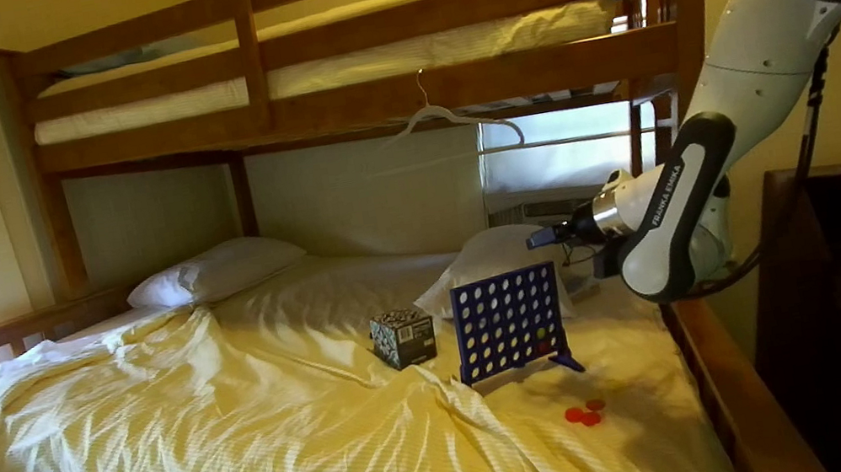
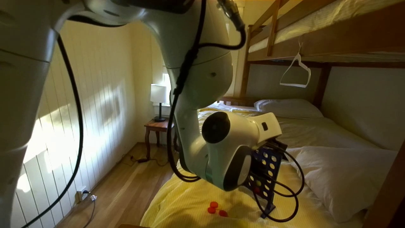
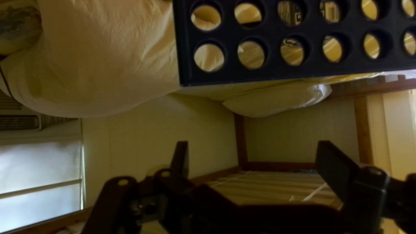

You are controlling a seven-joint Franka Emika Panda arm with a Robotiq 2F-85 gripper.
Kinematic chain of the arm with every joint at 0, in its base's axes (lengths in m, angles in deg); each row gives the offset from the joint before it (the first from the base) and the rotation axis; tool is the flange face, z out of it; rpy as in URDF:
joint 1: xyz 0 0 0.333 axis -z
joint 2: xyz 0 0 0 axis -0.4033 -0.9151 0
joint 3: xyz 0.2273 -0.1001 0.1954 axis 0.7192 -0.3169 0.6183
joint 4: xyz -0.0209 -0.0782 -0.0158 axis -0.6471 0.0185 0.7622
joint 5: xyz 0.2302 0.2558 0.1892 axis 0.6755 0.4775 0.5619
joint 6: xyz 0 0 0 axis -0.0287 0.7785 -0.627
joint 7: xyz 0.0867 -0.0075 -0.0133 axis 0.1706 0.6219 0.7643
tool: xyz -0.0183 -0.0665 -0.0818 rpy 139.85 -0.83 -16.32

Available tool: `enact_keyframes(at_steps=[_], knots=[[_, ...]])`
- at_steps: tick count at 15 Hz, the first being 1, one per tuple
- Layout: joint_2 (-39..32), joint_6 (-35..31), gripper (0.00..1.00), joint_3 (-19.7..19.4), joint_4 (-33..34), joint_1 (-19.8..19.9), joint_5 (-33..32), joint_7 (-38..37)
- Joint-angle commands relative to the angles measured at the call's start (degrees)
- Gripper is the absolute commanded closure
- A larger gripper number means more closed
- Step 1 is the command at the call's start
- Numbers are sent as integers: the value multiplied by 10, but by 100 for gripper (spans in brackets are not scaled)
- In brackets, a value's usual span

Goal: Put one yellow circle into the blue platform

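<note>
The blue platform (image 1: 503, 323) stands upright on the bed; it also shows in an exterior view (image 2: 276, 166), partly behind the arm, and in the upside-down wrist view (image 3: 269, 73). One yellow circle (image 1: 541, 333) sits low in the second column from one edge of it, above a red circle (image 1: 543, 346); both also show as yellow (image 2: 258, 183) and red (image 2: 256, 190). No loose yellow circle is clearly visible. My gripper (image 3: 253, 144) is open with nothing between its fingers. In an exterior view the gripper (image 1: 547, 236) is raised about level with or above the platform's top edge, apart from it.
Loose red circles (image 1: 590, 418) lie on the bed in front of the platform. A dark patterned box (image 1: 404, 339) stands beside it. A white pillow (image 1: 495, 245) lies behind. A white hanger (image 1: 430, 111) hangs from the upper bunk. A wooden bed rail (image 1: 742, 396) runs along the near side.
</note>
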Motion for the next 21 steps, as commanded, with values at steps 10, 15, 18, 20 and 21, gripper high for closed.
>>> enact_keyframes(at_steps=[10, 15, 18, 20, 21], knots=[[125, 328, 0, 6, -40, 32, -99, -48], [126, 374, 0, 24, -36, 38, -97, -47], [124, 388, 0, 33, -34, 41, -91, -43], [123, 399, 0, 40, -32, 45, -87, -41], [123, 403, 0, 41, -32, 47, -86, -40]])
